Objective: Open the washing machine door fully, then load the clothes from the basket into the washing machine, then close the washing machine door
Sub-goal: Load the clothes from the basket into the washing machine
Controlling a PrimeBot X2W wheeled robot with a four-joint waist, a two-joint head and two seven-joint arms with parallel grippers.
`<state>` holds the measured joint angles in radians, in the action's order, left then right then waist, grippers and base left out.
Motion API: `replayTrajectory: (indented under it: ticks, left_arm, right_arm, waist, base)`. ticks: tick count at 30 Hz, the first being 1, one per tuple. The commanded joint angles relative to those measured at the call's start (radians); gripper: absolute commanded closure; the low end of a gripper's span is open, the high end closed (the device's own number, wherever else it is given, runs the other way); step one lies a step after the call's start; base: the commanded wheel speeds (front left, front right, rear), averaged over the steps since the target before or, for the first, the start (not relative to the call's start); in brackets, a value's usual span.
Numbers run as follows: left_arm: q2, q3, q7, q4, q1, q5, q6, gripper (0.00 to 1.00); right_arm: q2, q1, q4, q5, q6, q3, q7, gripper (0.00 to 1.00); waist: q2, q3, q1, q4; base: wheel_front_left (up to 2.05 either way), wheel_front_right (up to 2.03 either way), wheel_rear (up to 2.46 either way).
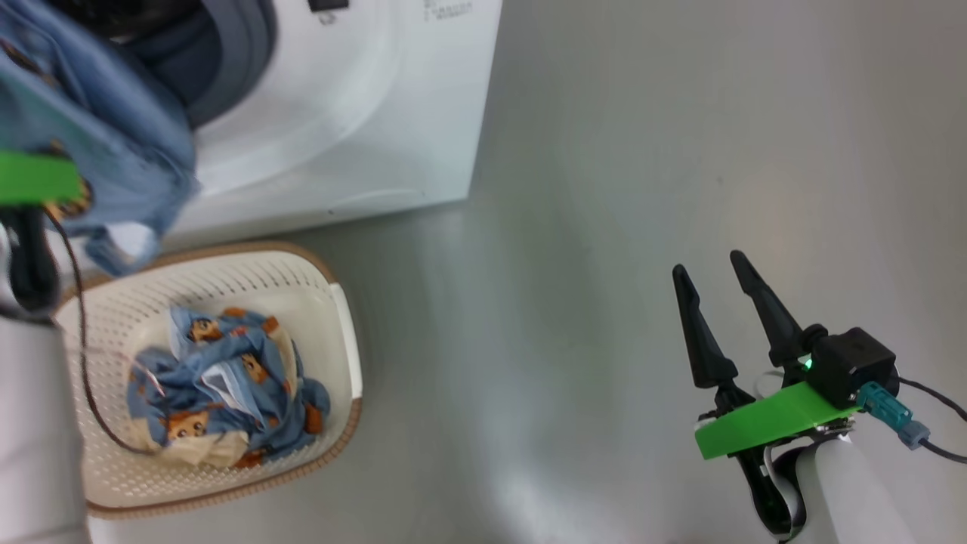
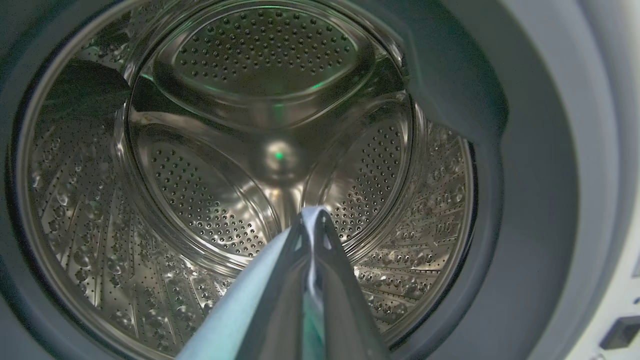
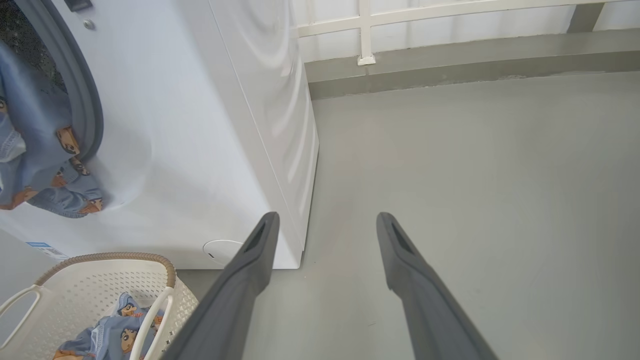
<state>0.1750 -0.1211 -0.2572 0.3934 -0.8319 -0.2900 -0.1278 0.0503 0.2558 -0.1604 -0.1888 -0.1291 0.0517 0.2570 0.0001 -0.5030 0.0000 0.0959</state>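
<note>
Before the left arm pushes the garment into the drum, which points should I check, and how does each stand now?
1. The left gripper is shut on the garment: ok.
2. It points into the drum, path unobstructed: ok.
3. The garment is wholly inside the drum: not ok, most hangs outside the washing machine.
4. The right gripper is open, apart from the basket: ok.
5. The basket is emptied: not ok, clothes lie inside.

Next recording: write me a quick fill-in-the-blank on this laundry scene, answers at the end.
The left pincer is ___ on a blue garment facing the steel drum. The right pincer stands ___ and holds nothing. More clothes lie in the ___.
Missing: shut; open; basket.
</note>
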Motion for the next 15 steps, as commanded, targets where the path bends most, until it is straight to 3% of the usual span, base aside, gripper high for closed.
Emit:
replayTrajectory:
  ticks: [1, 15]
  left_arm:
    - [0.058, -0.02, -0.005, 0.003, -0.04, -0.006, -0.003, 1.0]
    - [0.16, 0.091, 0.001, 0.385, -0.327, -0.082, -0.003, 1.0]
  right_arm:
    - [0.0, 0.009, 0.026, -0.011, -0.002, 0.027, 0.005, 0.0]
    - [0.0, 0.028, 0.021, -0.016, -0.002, 0.045, 0.005, 0.0]
  waist:
    - [-0.0001, -0.087, 0.0, 0.027]
    - [-0.0001, -0.173, 0.0, 0.021]
  base:
    - [0.0, 0.0, 0.0]
    - [0.0, 0.0, 0.0]
